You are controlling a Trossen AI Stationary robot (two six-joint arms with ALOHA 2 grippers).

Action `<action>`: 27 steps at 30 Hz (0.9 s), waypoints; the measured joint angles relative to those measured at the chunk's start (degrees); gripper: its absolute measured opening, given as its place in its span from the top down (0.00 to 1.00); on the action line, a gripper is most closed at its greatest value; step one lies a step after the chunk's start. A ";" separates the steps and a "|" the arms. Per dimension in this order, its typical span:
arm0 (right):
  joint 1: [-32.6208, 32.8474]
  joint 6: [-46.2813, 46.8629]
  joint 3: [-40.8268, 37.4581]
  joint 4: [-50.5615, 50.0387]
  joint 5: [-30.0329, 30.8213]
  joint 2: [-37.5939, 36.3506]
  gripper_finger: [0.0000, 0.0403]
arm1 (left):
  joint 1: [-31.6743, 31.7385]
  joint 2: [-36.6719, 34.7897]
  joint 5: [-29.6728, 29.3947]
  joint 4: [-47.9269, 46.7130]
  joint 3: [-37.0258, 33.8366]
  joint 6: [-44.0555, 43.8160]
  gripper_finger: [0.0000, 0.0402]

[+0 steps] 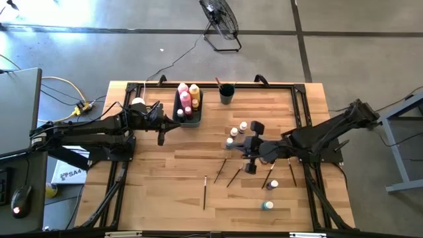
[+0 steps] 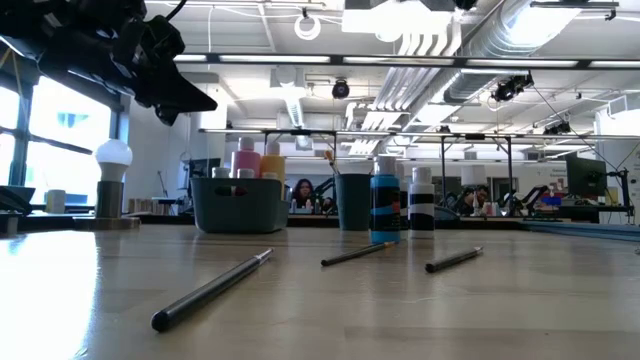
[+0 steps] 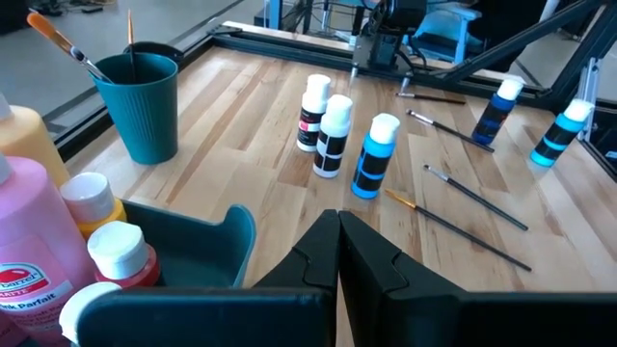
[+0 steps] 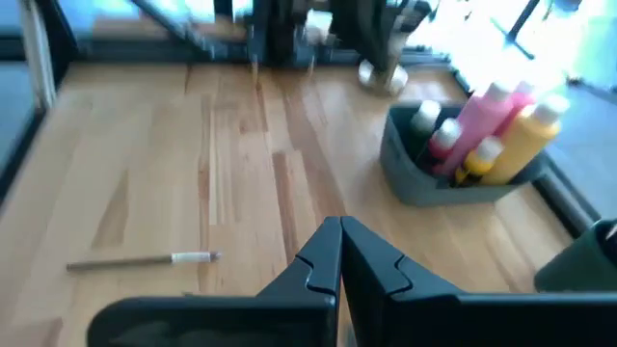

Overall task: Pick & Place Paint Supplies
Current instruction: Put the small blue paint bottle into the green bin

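A dark bin (image 1: pixel 187 114) at the far middle of the table holds a tall pink bottle (image 4: pixel 487 120), a tall yellow bottle (image 4: pixel 528 140) and small white-capped bottles. A teal cup (image 3: pixel 143 104) with brushes in it stands beside it. Three small bottles (image 3: pixel 335 135) stand mid-table, and two blue ones (image 1: pixel 269 195) stand nearer the front right. Thin dark brushes (image 1: pixel 234 177) lie flat around them. My left gripper (image 3: pixel 337 241) hovers shut and empty just left of the bin. My right gripper (image 4: pixel 339 243) hangs shut and empty above the table near the three bottles.
A white knob on a round tan base (image 1: pixel 137 104) stands at the far left beside the bin. A black frame rail (image 1: pixel 277 84) runs round the table. Bare wood (image 1: pixel 158 192) spreads over the near left, with one brush (image 1: pixel 205 192) lying at its right.
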 joint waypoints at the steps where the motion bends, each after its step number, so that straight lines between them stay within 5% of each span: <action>1: 0.00 -0.21 0.02 0.57 0.56 -0.94 1.00 | 0.00 -0.01 -0.01 0.03 0.00 0.01 0.99; 8: -2.01 -4.93 -9.42 9.75 -3.38 -9.45 1.00 | 0.00 -0.01 -0.01 0.20 0.00 0.01 0.99; 21: -10.02 -11.66 -41.96 49.06 -17.44 -31.19 1.00 | -0.26 0.07 2.57 8.97 0.00 -10.32 0.99; 27: -13.80 -11.67 -51.51 60.09 -20.94 -37.30 1.00 | -6.60 2.72 -2.29 11.51 0.00 -6.81 0.99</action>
